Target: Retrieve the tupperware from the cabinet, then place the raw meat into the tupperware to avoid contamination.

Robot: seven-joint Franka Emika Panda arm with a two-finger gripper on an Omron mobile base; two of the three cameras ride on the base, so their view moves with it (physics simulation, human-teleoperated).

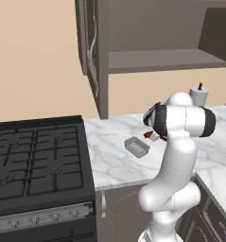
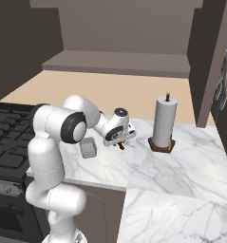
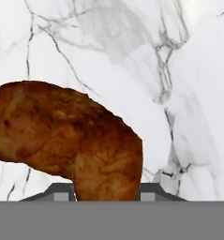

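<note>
The raw meat (image 3: 71, 136), a reddish-brown drumstick-shaped piece, lies low over the marble counter (image 3: 188, 70). My gripper (image 3: 106, 194) is shut on its middle, with a finger tip (image 3: 62, 192) on either side. From the base views the gripper (image 2: 120, 141) hangs just above the counter, and a bit of the raw meat (image 2: 121, 144) shows under it. The tupperware (image 1: 137, 146), a small pale lidless box, sits on the counter just left of the gripper (image 1: 152, 137), apart from it. It is the same tupperware (image 2: 89, 148) beside my forearm. The cabinet (image 1: 133, 47) above stands open, its shelf bare.
A tall white paper towel roll (image 2: 163, 123) stands on a brown base to the right of the gripper. A black gas stove (image 1: 36, 160) fills the left side. The marble counter (image 2: 181, 166) turns a corner at the right. The open cabinet door (image 1: 93, 52) hangs over the counter's left end.
</note>
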